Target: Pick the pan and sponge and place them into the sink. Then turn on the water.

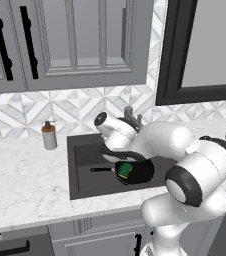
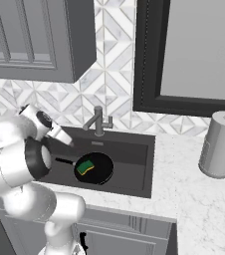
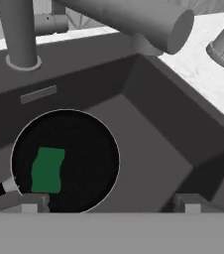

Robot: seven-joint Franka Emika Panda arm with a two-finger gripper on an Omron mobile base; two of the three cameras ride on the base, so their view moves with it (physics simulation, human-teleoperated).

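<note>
White marble countertop (image 1: pixel 20 185) runs across the lower half of the left base view, under grey cabinet doors (image 1: pixel 75 40) and a diamond-patterned tile backsplash (image 1: pixel 25 112); a dark-framed window (image 2: pixel 194 55) fills the upper right of the right base view.

At the centre of both base views the sink (image 2: pixel 134 164) is a large rectangular dark grey basin sunk into the marble. Inside it, toward the lower left of the basin in the right base view, lies the pan (image 2: pixel 98 169): round, shallow, all black, its thin black handle (image 2: pixel 63 161) pointing left. The sponge (image 2: pixel 85 167) rests flat inside the pan, green on top with a yellow layer showing along its edge, much smaller than the pan. In the hand view the pan (image 3: pixel 84 158) sits at lower left with the sponge (image 3: pixel 47 169) left of its middle.

A grey metal faucet (image 2: pixel 99 121) stands at the sink's back rim. A brown-topped soap dispenser (image 1: pixel 49 135) stands on the counter left of the sink, and a grey cylindrical canister (image 2: pixel 220 144) stands on the marble at right.

The gripper (image 3: pixel 109 203) hangs over the basin with its jaws spread wide and nothing between them, the finger tips (image 3: pixel 32 202) at the bottom of the hand view.
</note>
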